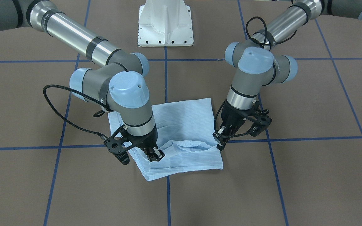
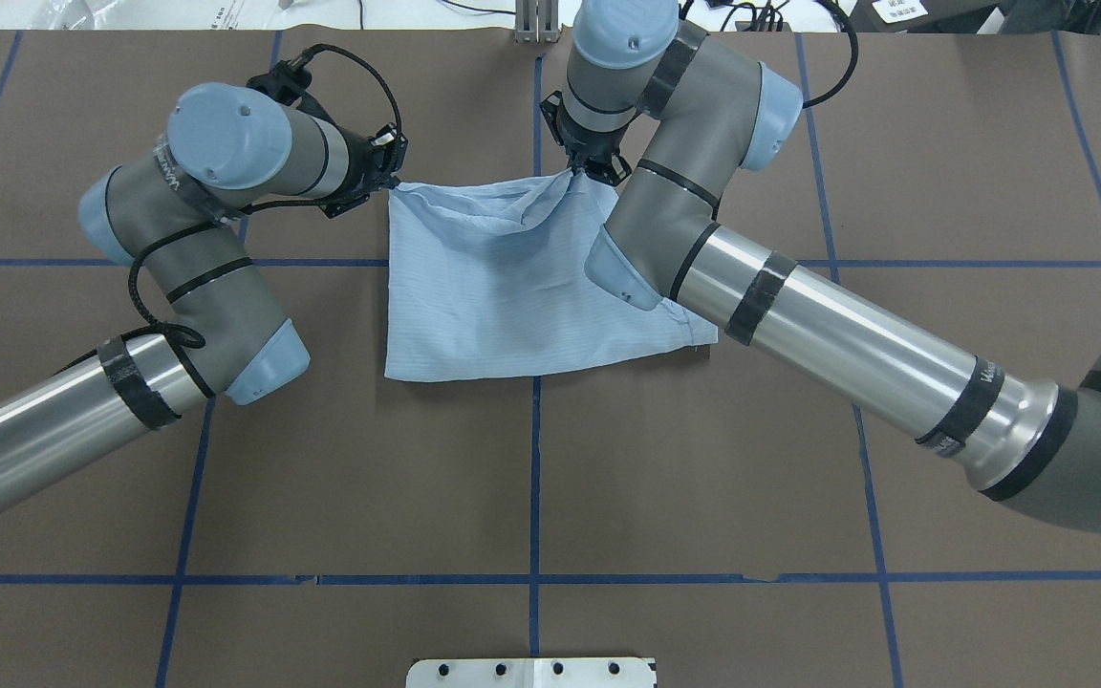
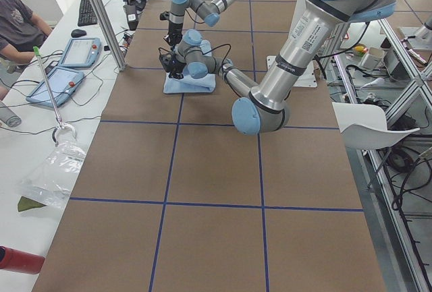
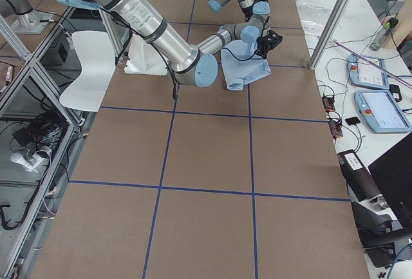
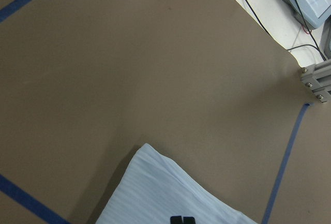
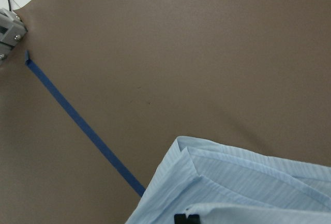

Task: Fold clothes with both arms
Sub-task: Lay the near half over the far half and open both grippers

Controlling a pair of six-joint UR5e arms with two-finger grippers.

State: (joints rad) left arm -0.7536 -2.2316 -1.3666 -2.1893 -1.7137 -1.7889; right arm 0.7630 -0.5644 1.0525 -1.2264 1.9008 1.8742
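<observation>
**Left gripper** (image 1: pixel 220 142): jaws pinched together on the shirt (image 2: pixel 503 296), at its upper layer near one far corner. In the wrist view only the black fingertips (image 5: pixel 177 220) show at the bottom edge. Striped cloth lies under them, and a folded corner lies just ahead.

**Right gripper** (image 1: pixel 155 156): jaws likewise closed on the fabric, near the other far corner. The cloth is drawn up to it in a small peak. Its fingertips (image 6: pixel 180 218) are cut off by the frame, with stacked layered edges just ahead of them.

**Between the grippers:** the cloth sags in a slack, creased ridge.

**Behind the grippers, toward the white pedestal base** (image 1: pixel 165 23): the rest of the shirt is pale blue and finely striped, folded to a rough square. It lies smooth on the brown table (image 2: pixel 321 478). One side is hidden under the right arm's elbow in the overhead view.

**Beyond the grippers:** bare table crossed by blue tape lines (image 2: pixel 534 478).

**Hard to make out:** collar, buttons and sleeves cannot be told in any view. In both side views the shirt is too small for detail.
</observation>
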